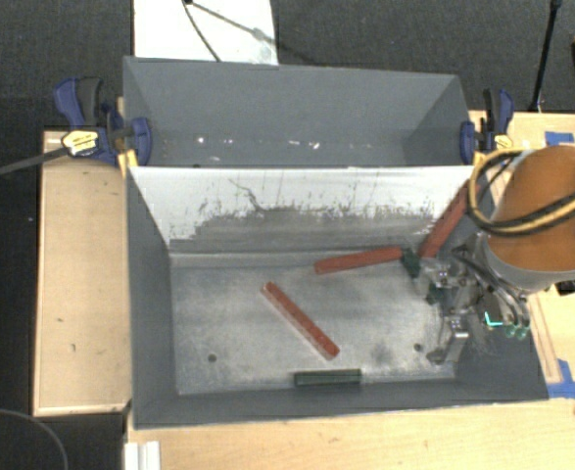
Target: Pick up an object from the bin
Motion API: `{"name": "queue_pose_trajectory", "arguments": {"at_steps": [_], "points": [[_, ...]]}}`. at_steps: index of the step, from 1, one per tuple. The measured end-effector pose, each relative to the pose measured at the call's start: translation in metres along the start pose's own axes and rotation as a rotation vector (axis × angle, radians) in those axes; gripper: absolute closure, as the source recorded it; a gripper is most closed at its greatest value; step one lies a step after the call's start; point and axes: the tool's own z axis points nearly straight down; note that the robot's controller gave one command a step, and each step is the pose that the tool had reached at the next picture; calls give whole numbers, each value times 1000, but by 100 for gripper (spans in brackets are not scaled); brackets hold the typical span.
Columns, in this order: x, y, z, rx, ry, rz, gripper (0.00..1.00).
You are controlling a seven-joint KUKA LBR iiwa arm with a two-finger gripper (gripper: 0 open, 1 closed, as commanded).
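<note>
Camera view: the gripper (pixel 446 346) sits low at the right end of the bin (pixel 267 213). I cannot tell whether its fingers are spread or pressed together. Nearest is a red rod (pixel 358 260) with a dark tip, lying up-left of the gripper and right beside it. A red flat stick (pixel 302 319) lies mid-floor, and a dark bar (pixel 328 379) lies along the front wall.

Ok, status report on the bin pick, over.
Gripper down at right side of bin. Nearest: red rod, green-tipped, toward the back wall. Nothing blocking.
</note>
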Motion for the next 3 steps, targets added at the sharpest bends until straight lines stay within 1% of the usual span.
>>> {"name": "queue_pose_trajectory", "arguments": {"at_steps": [1,2,3], "points": [[-68,93,46,-4,-10,44,0],[-42,149,98,0,-4,-164,0],[-49,205,96,0,-11,-464,0]]}}
